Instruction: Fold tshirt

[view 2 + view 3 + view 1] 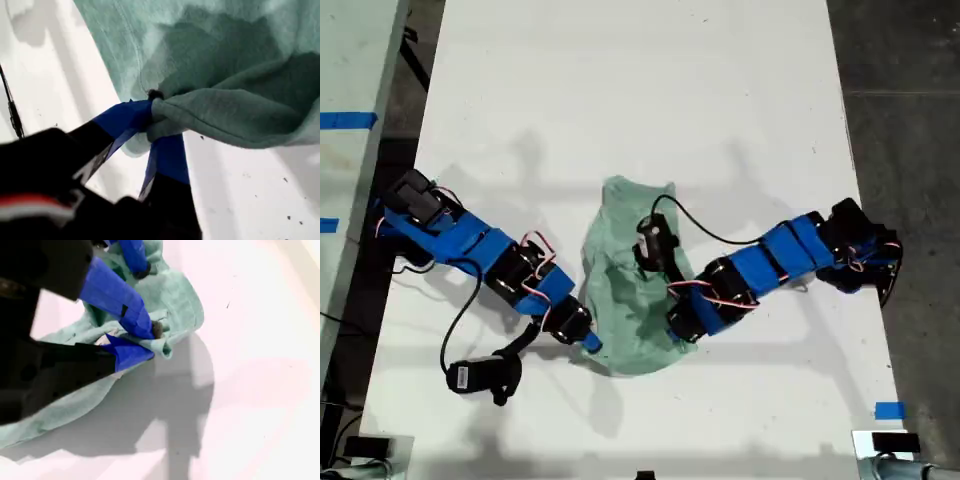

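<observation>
The pale mint-green tshirt (625, 290) lies crumpled in the middle of the white table, between my two arms. My first gripper (592, 344) comes in from the exterior view's left and is shut on a fold at the cloth's near left edge. In the first wrist view its blue-taped fingertips (131, 116) pinch a bunched hem of the tshirt (225, 60). My second gripper (682, 334) reaches in from the exterior view's right and is shut on the near right part. Seen from the second wrist view, my second gripper (152, 342) holds a fold of the tshirt (177, 295) lifted off the table, with a shadow under it.
The white table (620, 90) runs far behind the cloth. Dark floor (905, 120) borders it on the exterior view's right. A blue tape mark (890, 410) sits near the table's front right corner in the exterior view. A black camera module and cable (480, 375) hang by the first arm.
</observation>
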